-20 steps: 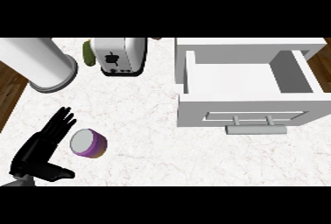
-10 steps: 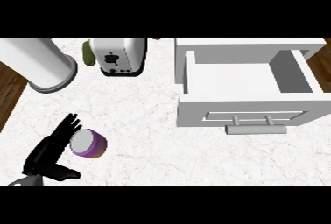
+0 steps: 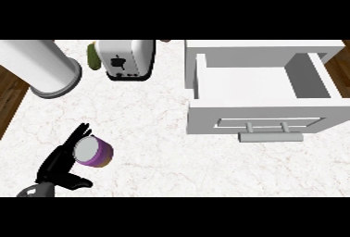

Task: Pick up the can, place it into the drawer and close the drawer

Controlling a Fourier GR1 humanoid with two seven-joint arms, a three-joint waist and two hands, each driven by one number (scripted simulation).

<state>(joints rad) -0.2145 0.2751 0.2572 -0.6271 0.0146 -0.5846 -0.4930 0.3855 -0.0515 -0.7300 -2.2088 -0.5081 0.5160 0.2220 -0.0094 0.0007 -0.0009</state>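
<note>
The can (image 3: 93,152) is short and purple with a pale lid, standing upright on the marble counter at the lower left. My left hand (image 3: 57,165) comes in from the lower left corner and lies along the can's left side, fingers straight and the thumb spread below it. The hand is open, and its fingers seem to touch the can's wall. The white drawer (image 3: 256,121) stands pulled out at the right, its inside bare, with a bar handle (image 3: 270,136) on its front. My right hand shows nowhere.
A white toaster (image 3: 125,58) stands at the back, with a green object (image 3: 91,53) half hidden behind its left side. A tall white cylinder (image 3: 38,67) stands at the back left. The counter's left edge drops to dark wooden floor (image 3: 9,95).
My left hand has slid right and forward, from a small gap beside the can to lying against its left side. The can and drawer have not moved.
</note>
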